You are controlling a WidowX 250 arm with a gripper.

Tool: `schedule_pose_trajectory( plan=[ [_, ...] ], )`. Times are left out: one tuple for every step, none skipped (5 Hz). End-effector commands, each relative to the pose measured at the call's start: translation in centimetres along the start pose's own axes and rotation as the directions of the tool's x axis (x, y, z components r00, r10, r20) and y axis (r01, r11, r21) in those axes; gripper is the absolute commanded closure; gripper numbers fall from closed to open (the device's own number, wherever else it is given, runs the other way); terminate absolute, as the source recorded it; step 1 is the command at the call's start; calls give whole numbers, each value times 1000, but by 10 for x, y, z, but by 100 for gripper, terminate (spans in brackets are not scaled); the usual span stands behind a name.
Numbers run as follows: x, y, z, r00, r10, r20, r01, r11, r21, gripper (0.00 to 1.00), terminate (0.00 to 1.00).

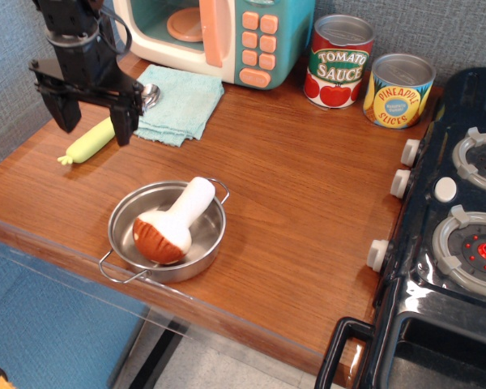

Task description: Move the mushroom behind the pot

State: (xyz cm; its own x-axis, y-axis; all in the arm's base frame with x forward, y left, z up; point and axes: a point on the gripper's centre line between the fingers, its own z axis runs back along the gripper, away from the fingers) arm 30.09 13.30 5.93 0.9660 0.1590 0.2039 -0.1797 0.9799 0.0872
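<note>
Clearly, nothing of the task is showing as done yet. A soft toy mushroom (176,227) is lying inside a shallow stainless-steel pot (123,212), which is sitting on a wooden desk (300,186) at about 7 o'clock in the view. The mushroom's reddish-brown cap is resting on the pot's floor toward 7 o'clock, and its thick white stem is leaning up over the rim toward 1 o'clock, near one wire handle.

A black robot gripper (92,116) is hanging in the air at about 10 o'clock, well apart from the pot. Its two fingers (122,120) are pointing down, spread wide, and gripping nothing. Below and behind it, a yellow-green toy vegetable (89,141) and a folded teal cloth (178,103) are lying on the desk.

At 12 o'clock a toy microwave (251,36) is standing against the wall, with a tomato sauce can (338,61) and a pineapple slices can (398,90) toward 1 o'clock. A toy stove (462,219) is filling the 3 o'clock side.

Judging from this, everything is remaining: reaching the pot, grasping the mushroom, lifting it out, and setting it on the bare wood behind the pot, toward 12 o'clock.
</note>
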Motion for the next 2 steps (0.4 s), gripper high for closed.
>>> schedule_pose_trajectory(
  plan=[
    [-43, -38, 28, 979, -201, 37, 204, 972, -112, 0, 0],
    [-66, -49, 33, 962, -271, 29, 272, 953, -136, 0, 0]
  ],
)
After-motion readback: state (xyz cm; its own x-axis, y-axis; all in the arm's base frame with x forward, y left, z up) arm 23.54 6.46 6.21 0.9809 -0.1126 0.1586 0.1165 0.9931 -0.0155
